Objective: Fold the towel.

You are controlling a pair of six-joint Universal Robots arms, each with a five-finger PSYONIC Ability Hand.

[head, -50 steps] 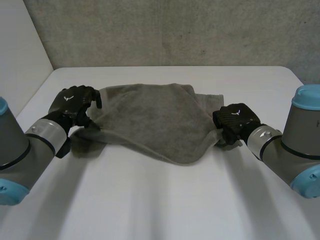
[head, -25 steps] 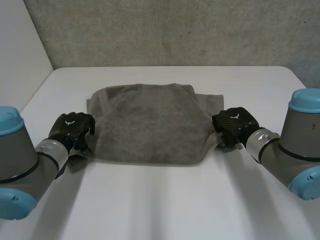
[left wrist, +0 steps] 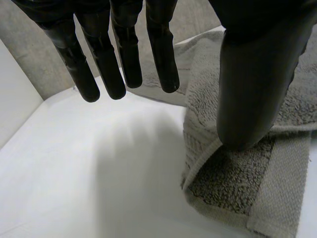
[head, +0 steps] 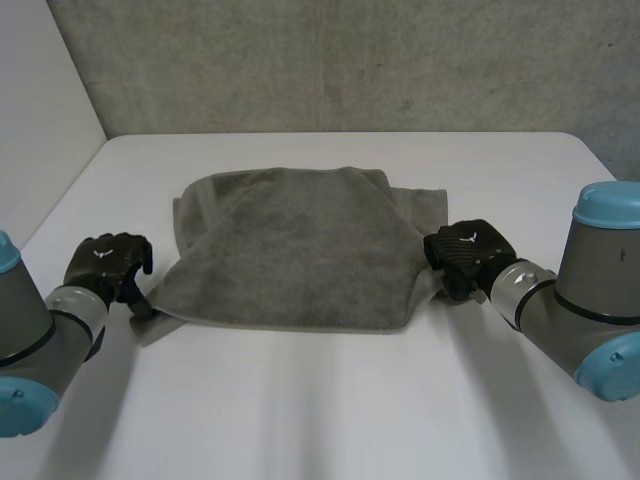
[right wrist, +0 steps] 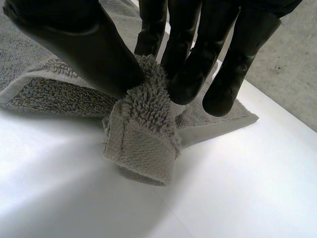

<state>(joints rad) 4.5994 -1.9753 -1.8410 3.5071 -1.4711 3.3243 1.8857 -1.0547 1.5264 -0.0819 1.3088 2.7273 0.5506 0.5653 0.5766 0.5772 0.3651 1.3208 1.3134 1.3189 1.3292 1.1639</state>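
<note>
- Left hand (head: 108, 262): fingers (left wrist: 124, 49) straight, spread from the thumb, gripping nothing, just beside the near left corner of the grey terry-cloth towel (head: 290, 245).
- Right hand (head: 465, 255): thumb and fingers (right wrist: 185, 74) pinch the towel's bunched right corner.
- Towel: lies doubled at the centre of the white table (head: 330, 410).

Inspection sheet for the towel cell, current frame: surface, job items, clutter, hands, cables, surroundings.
Surface: white table, the towel lies on it.
Job's things: grey towel, folded over, layers not aligned; the lower layer sticks out at the right.
Clutter: nothing seen.
Robot hands: left robot hand open, fingers straight, at the towel's near-left corner. Right robot hand pinches a bunch of the towel's right edge between thumb and fingers.
Cables: nothing seen.
Surroundings: grey wall behind the table.
</note>
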